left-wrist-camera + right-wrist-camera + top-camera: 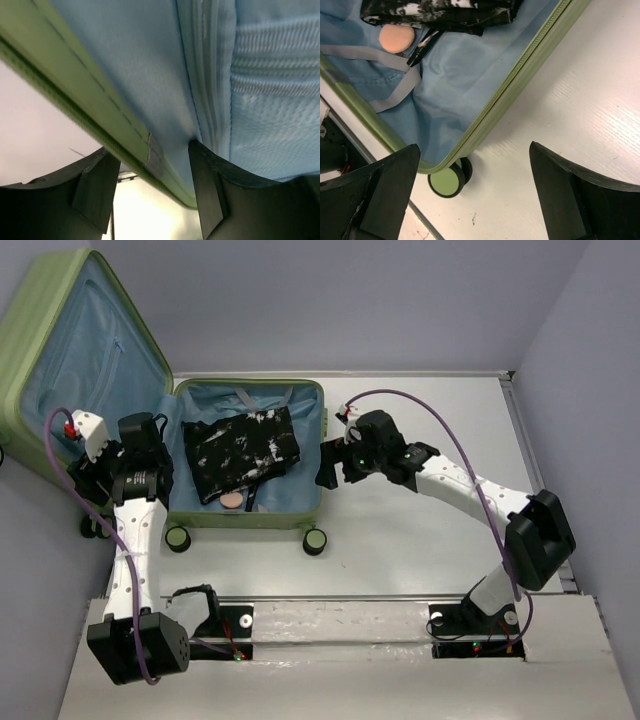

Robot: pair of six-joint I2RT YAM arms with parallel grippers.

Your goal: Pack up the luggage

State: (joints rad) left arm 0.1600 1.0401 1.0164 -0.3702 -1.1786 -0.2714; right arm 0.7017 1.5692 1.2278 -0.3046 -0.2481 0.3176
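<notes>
- The left tool has its fingers spread either side of the lid rim of the luggage, not visibly clamped. One finger seems to meet the blue lining; the other stands off the green shell.
- The luggage lies open at the far left of the bench, lid tilted up, a black-and-white garment in its base.
- A shallow grip could slide off the slick rim, and the lid would drop.
- The wheels may let it roll when pushed.
- The right tool, wide open and empty, hovers beside the right rim — possibly in the closing lid's path.
- No readable writing or brand.
</notes>
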